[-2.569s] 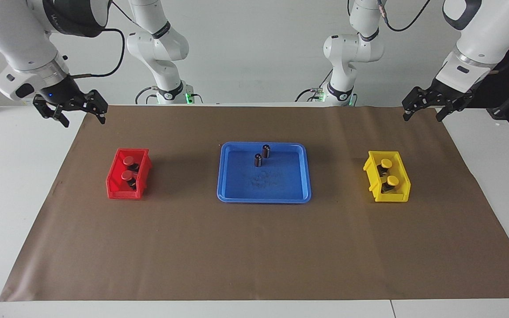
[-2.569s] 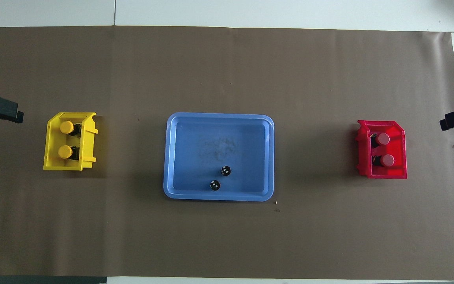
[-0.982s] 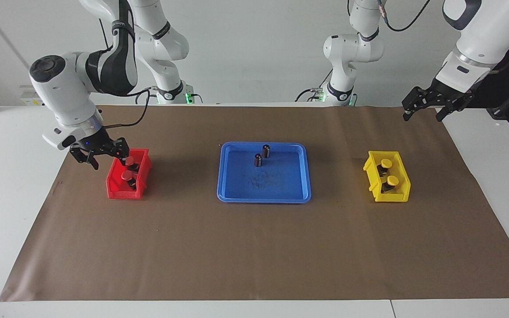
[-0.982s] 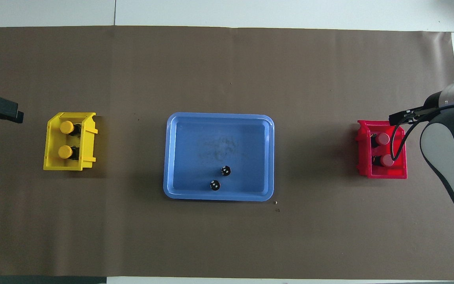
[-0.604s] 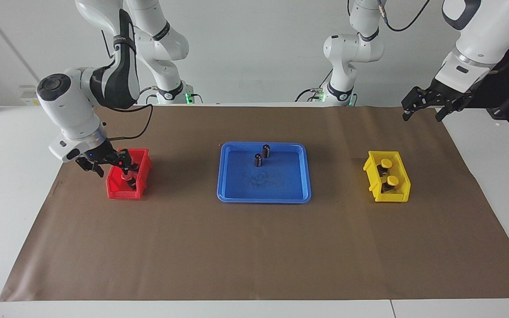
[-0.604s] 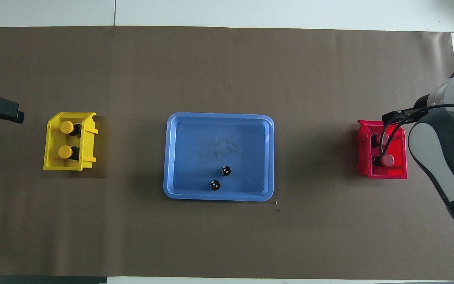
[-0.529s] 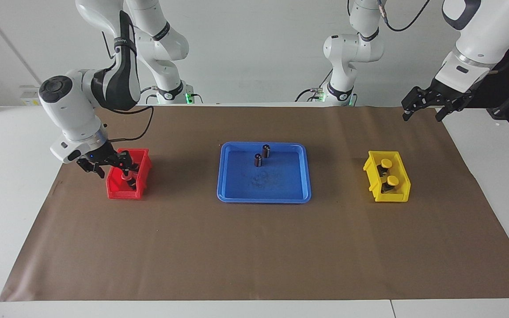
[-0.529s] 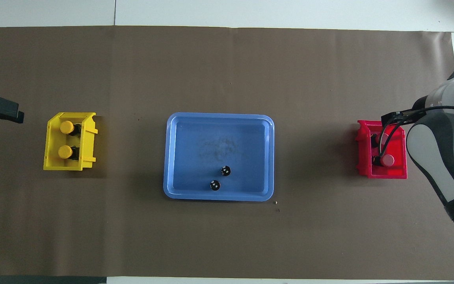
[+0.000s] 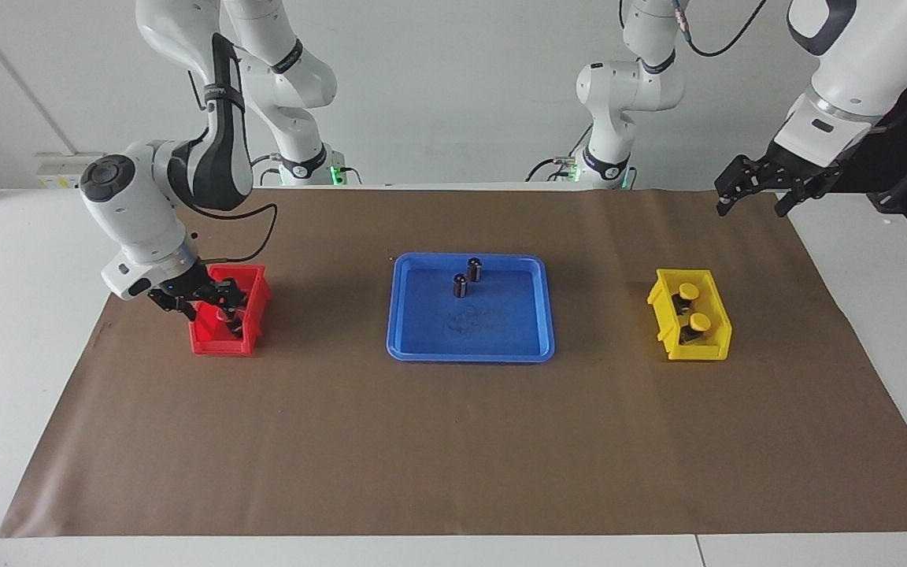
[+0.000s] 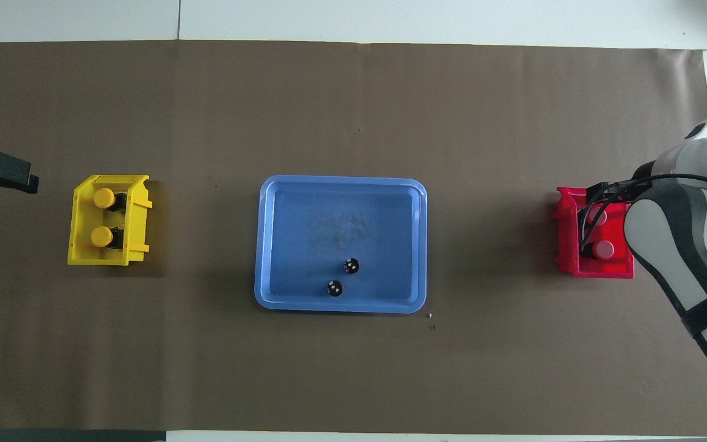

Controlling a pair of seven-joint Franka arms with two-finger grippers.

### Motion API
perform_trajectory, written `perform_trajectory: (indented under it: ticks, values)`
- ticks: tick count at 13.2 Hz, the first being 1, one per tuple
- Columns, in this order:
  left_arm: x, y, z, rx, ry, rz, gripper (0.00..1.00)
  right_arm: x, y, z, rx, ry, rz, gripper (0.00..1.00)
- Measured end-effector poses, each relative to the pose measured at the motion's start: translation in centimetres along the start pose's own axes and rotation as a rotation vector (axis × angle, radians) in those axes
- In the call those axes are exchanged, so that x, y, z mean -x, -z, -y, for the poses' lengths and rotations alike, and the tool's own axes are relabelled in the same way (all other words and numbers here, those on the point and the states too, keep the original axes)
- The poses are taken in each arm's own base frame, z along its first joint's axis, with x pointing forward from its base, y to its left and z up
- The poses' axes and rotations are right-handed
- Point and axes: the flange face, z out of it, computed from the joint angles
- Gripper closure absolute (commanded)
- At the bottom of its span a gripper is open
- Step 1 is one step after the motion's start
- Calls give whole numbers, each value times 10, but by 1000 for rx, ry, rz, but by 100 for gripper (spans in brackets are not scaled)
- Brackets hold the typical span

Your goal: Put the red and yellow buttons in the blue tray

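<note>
Two red buttons sit in the small red bin [image 9: 221, 340] toward the right arm's end. My right gripper [image 9: 216, 309] is open and lowered to just above that bin, at the red button [image 10: 599, 216] farther from the robots; the nearer red button [image 10: 604, 248] shows beside it. Two yellow buttons [image 9: 688, 291] [image 9: 700, 320] sit in the small yellow bin [image 9: 709, 350]. The blue tray [image 9: 471, 348] lies midway between the bins. My left gripper [image 9: 753, 206] is open and empty, held up near the table's corner at the left arm's end, waiting.
Two dark capless cylinders [image 9: 474, 269] [image 9: 460, 285] stand in the blue tray, in the part nearer the robots. A brown mat [image 9: 453, 441] covers the table. The right arm's forearm [image 10: 685, 258] hangs over the mat beside the red bin.
My right arm swung in from the table's corner, came down over the red bin and is still lowering its open gripper toward it. The left arm and all buttons stayed put.
</note>
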Motion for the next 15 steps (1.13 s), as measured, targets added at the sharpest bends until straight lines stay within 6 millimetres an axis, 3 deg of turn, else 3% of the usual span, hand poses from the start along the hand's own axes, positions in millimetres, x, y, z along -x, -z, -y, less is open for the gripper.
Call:
perform_trajectory:
  ticks: [5,12,15]
  values:
    - [0,-2,1,0,1,5,0,6,-13,1,-1,-1,3,33]
    - [4,-14,3,3,4,13,0,13,-26,1,0,-2,4,34]
    - [8,-17,3,4,5,13,0,15,-30,1,0,-2,3,43]
